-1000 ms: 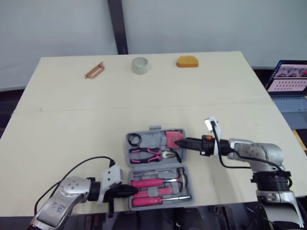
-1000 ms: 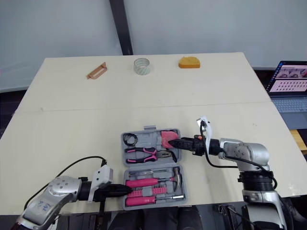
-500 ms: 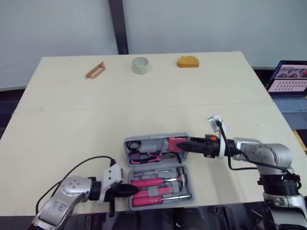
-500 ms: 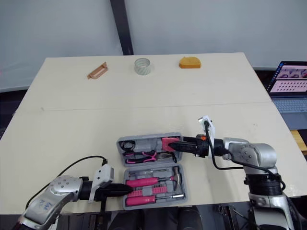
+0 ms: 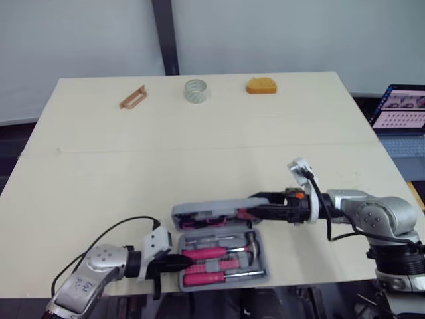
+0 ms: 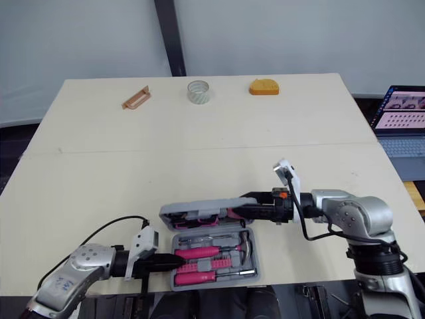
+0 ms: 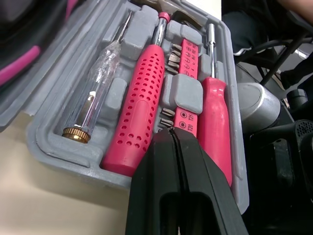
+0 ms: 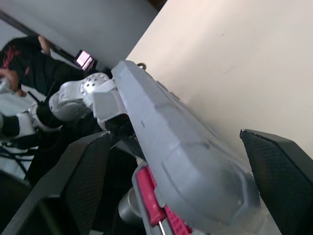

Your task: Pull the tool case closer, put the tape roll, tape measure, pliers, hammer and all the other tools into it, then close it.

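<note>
The grey tool case's base (image 5: pixel 260 271) lies open near the table's front edge, holding a pink-handled hammer (image 5: pixel 211 252), screwdrivers and a bit strip (image 7: pixel 185 78). Its lid (image 5: pixel 207 208) stands half raised, tilted over the base, with pink pliers handles showing underneath. My right gripper (image 5: pixel 255 205) is open at the lid's right end, its fingers (image 8: pixel 85 169) spread on either side of the lid (image 8: pixel 166 142). My left gripper (image 5: pixel 174 263) is shut, its tip (image 7: pixel 172 131) resting at the base's left edge against the bit strip. The tape roll (image 5: pixel 196 90) and the orange bread slice (image 5: pixel 261 86) sit at the far edge.
A brown handle-like piece (image 5: pixel 131 97) lies at the far left of the table (image 5: pixel 99 173). A laptop (image 5: pixel 400 109) stands off the table's right side. A black cable (image 5: pixel 109 232) loops from my left wrist. A person shows in the right wrist view's background.
The lid has swung up from lying flat to half raised over the base, carried by my right gripper. The left gripper has stayed at the base's left edge.
</note>
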Controlling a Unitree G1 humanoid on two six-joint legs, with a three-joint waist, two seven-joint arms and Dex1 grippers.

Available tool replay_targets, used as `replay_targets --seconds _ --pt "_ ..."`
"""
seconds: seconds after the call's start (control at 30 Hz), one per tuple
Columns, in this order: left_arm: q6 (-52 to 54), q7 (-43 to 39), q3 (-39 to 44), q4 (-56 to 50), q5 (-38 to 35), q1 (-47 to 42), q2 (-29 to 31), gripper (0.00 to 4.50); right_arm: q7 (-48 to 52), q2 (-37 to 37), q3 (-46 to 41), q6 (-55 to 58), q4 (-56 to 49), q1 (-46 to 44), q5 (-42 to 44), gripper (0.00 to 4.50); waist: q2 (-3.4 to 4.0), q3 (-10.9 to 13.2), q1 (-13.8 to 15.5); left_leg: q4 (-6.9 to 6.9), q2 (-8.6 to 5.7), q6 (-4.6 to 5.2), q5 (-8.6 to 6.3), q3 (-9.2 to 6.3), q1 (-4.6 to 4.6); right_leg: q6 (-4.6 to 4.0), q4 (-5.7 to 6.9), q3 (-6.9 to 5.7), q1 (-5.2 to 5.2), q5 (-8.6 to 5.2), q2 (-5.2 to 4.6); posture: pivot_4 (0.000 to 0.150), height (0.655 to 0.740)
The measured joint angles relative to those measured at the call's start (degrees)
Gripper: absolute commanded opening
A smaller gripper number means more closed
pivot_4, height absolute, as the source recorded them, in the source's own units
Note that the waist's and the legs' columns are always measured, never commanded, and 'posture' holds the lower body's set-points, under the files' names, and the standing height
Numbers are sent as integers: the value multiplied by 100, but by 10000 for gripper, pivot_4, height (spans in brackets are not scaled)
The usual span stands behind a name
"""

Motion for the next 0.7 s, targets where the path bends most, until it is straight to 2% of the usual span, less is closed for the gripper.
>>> replay_targets --seconds 0.13,0.33,0.5,0.53,0.57,0.6,0.7 --pt "156 2 249 -225 -133 295 205 0 124 -198 170 -25 -207 98 23 44498 0 0 -2 0 2 -1 0 -2 0 0 -1 -1 0 0 0 1500 7400" --pt "537 -158 1295 -526 -581 1022 849 0 350 -630 343 -30 -628 614 81 44498 -1 1 15 -1 2 -2 -2 -1 -4 -1 -9 -2 0 0 0 1500 7400" --pt "771 -33 2311 -344 -1155 711 791 0 376 -763 341 -297 -693 1032 49 44498 -2 1 130 4 2 -2 -2 -1 -3 -3 -6 -1 1 0 0 1500 7400" --pt "823 58 2493 -277 -1253 540 727 4049 373 -786 208 -419 -624 1036 41 45000 -2 1 135 4 1 -2 -2 0 -3 -3 -6 0 2 1 0 1500 7400" --pt "852 132 2629 -215 -1315 428 696 5579 362 -844 77 -549 -554 1033 -16 45000 -2 1 133 4 1 -2 -2 1 -3 -3 -7 0 2 1 0 1500 7400" --pt "882 197 2749 -158 -1362 352 685 8958 346 -908 -94 -709 -451 1046 -90 45000 -4 2 130 4 2 -2 -2 0 -3 -3 -6 -1 2 1 1 1500 7400" --pt "948 330 3232 111 -1468 294 677 23524 286 -1226 -646 -1332 -22 1277 -486 45000 -5 3 128 -5 2 -2 -2 3 -2 -3 -12 -4 1 1 2 1500 7400"
